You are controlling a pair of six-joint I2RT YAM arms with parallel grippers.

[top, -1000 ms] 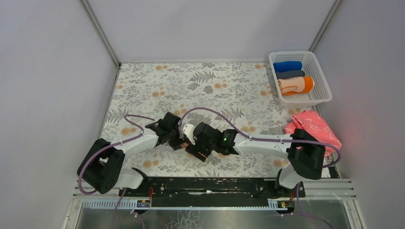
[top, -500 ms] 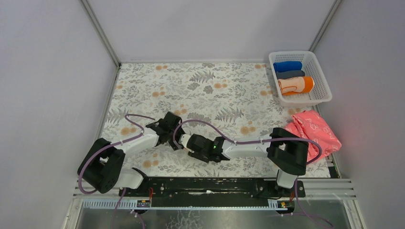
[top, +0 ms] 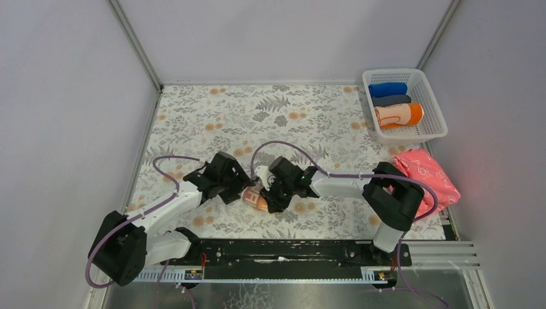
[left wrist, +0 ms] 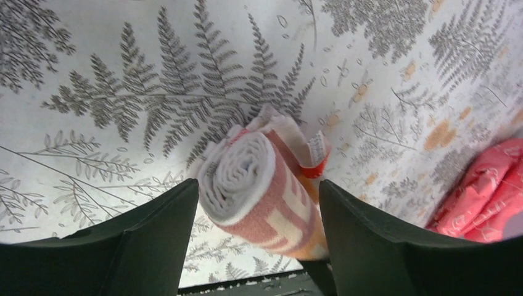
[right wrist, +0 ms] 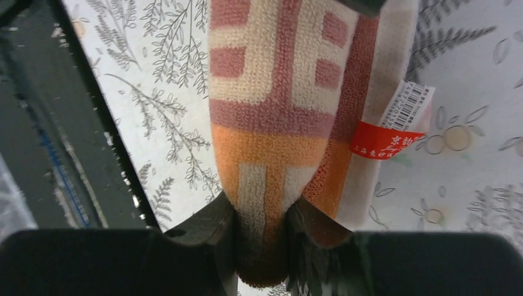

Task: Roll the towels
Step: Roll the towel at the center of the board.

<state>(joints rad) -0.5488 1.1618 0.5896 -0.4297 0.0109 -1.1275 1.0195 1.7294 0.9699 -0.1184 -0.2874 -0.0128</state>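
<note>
Towel, rolled, sat pinched by its end in the right gripper. Left gripper stood open, straddling it.

Between the right end effector's matt black plastic fingers, the rolled towel is rough looped terry cloth, its barcode tag smooth paper.
</note>
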